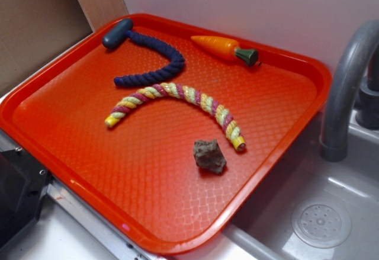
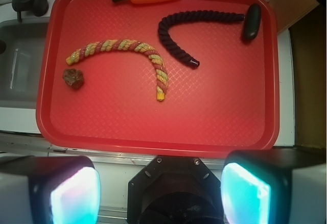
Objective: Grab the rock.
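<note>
Nothing is grabbed yet: the rock (image 2: 73, 78) lies untouched on the red tray (image 2: 153, 127), just beside the striped rope's (image 2: 127, 48) end, while the fingers (image 2: 75, 193) hover spread wide, well off the tray.

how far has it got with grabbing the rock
Nothing is done yet. The rock lies untouched on the red tray, just off one end of the multicoloured rope. The end effector is open and empty, high above the tray's near edge, away from the rock. Left to do: move over the rock, descend, close on it and lift.
</note>
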Robot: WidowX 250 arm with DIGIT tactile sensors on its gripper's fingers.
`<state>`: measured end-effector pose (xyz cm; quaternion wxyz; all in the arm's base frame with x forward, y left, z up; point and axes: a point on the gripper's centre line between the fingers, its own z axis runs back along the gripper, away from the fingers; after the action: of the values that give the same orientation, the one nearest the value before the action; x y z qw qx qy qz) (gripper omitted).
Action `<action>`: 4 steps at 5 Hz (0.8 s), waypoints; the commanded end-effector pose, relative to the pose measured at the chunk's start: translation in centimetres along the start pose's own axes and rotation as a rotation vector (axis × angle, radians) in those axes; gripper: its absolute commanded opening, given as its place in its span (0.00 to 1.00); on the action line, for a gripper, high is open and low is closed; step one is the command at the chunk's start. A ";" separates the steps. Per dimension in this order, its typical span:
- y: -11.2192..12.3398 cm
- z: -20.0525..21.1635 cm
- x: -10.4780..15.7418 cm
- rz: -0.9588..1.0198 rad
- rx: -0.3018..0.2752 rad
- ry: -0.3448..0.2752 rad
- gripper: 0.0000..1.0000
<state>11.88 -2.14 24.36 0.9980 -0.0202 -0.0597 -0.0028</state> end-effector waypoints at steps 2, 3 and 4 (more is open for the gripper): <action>-2.0 -1.4 0.8 0.140 -0.091 -0.055 1.00; -4.1 -3.0 2.1 0.212 -0.092 -0.067 1.00; -6.8 -5.1 3.4 0.348 -0.152 -0.102 1.00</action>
<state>15.52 -9.30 19.24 0.9767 -0.1005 -0.0949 0.1641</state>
